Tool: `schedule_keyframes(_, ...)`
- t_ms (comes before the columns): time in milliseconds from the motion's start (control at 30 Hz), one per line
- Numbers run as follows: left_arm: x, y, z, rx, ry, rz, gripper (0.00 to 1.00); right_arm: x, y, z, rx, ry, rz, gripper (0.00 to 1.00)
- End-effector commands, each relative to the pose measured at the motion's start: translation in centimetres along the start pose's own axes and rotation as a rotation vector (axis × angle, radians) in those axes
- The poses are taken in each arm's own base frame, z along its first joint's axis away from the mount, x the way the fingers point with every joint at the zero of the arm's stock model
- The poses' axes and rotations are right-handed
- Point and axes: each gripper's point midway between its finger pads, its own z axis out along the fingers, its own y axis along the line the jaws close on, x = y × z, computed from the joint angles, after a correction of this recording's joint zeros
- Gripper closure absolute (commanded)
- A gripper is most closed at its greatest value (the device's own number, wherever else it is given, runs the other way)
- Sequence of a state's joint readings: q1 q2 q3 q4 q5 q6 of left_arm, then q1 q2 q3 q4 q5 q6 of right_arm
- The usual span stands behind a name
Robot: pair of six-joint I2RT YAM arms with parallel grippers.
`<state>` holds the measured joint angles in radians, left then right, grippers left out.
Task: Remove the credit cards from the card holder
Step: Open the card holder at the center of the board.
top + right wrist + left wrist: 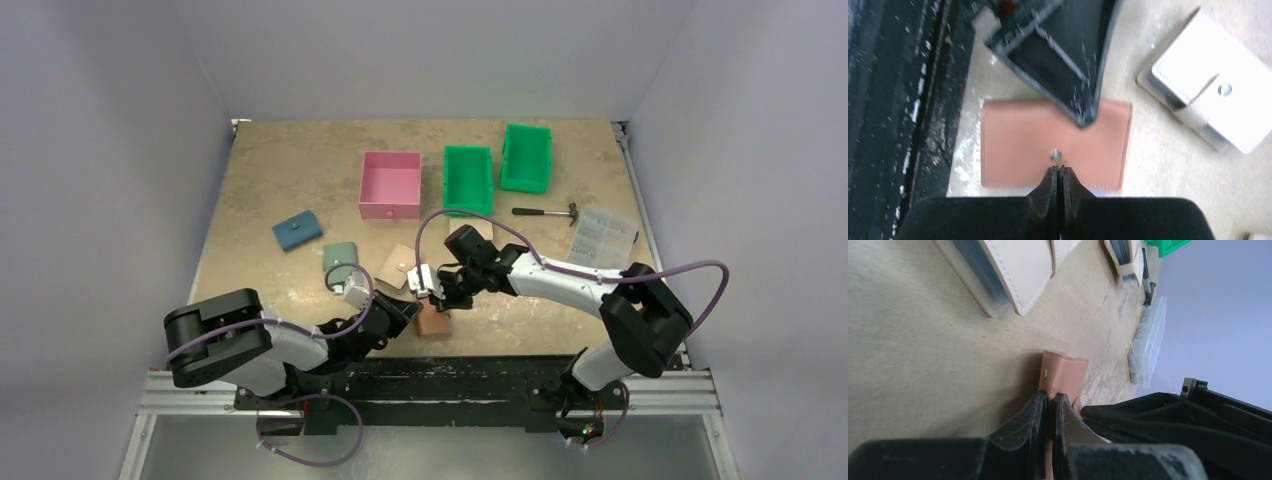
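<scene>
Card holder (pixel 1013 145) is clamped in the left gripper (pixel 1049 402); right gripper (pixel 1058 172) is shut beside the snap (pixel 1055 154); holder should be peeled open slowly.

Legible text, all views: I read none.
Card holder (pixel 1013 145): centre of the right wrist view; plain face, no lettering I can resolve.
Clear plastic box (pixel 603 236): right of the top view; contents too small for me to read.
</scene>
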<state>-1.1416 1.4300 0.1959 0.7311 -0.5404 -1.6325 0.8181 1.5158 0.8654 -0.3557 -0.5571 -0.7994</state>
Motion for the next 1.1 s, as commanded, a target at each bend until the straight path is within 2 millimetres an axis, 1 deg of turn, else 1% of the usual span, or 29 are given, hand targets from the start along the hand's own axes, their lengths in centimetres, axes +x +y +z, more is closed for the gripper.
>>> schedule_keyframes(0, -1.4, -1.7, -0.5, 0.073, -0.061, -0.072, 1.0, 1.6, -1.4, -2.0, 0.055, 0.095, -0.004, 1.0)
schedule_keyframes(167, -1.7, -1.1, -0.3, 0.053, -0.08, -0.051, 1.0, 3.1, -1.9, -2.8, 0.076, 0.136, 0.019, 1.0)
schedule_keyframes(233, -1.7, -1.1, -0.2, 0.049, -0.083, -0.024, 1.0, 3.7, -2.5, -3.3, 0.096, 0.145, 0.043, 1.0)
schedule_keyframes(400, -1.4, -0.8, 1.0, -0.014, -0.049, 0.139, 1.0, 5.6, -3.9, -4.4, 0.145, 0.171, 0.146, 1.0)
schedule_keyframes(500, -1.2, -0.4, 1.5, -0.07, -0.024, 0.256, 0.83, 6.2, -4.3, -4.4, 0.154, 0.174, 0.196, 1.0)
schedule_keyframes(567, -0.9, -0.3, 1.5, -0.087, 0.008, 0.318, 0.66, 6.2, -4.6, -4.5, 0.153, 0.165, 0.229, 0.99)
schedule_keyframes(667, -0.7, -0.2, 1.2, -0.107, 0.044, 0.396, 0.43, 6.2, -4.7, -4.6, 0.145, 0.145, 0.267, 0.97)
schedule_keyframes(700, -0.7, 0.1, 0.9, -0.117, 0.058, 0.42, 0.36, 6.1, -4.6, -4.6, 0.141, 0.137, 0.277, 0.95)
schedule_keyframes(733, -0.6, 0.1, 0.6, -0.118, 0.073, 0.446, 0.32, 6.1, -4.6, -4.7, 0.135, 0.13, 0.291, 0.92)
schedule_keyframes(767, -0.7, 0.3, 0.3, -0.122, 0.086, 0.475, 0.3, 6.0, -4.6, -4.7, 0.129, 0.122, 0.302, 0.9)
schedule_keyframes(800, -0.8, 0.1, -0.2, -0.114, 0.095, 0.495, 0.27, 6.0, -4.6, -4.8, 0.122, 0.116, 0.311, 0.88)
schedule_keyframes(867, -0.6, -0.4, -1.1, -0.073, 0.129, 0.543, 0.25, 6.0, -4.5, -4.7, 0.113, 0.112, 0.327, 0.86)
schedule_keyframes(1067, 0.5, -3.6, -3.8, 0.096, 0.2, 0.639, 0.22, 6.6, -4.5, -4.3, 0.101, 0.129, 0.384, 0.8)
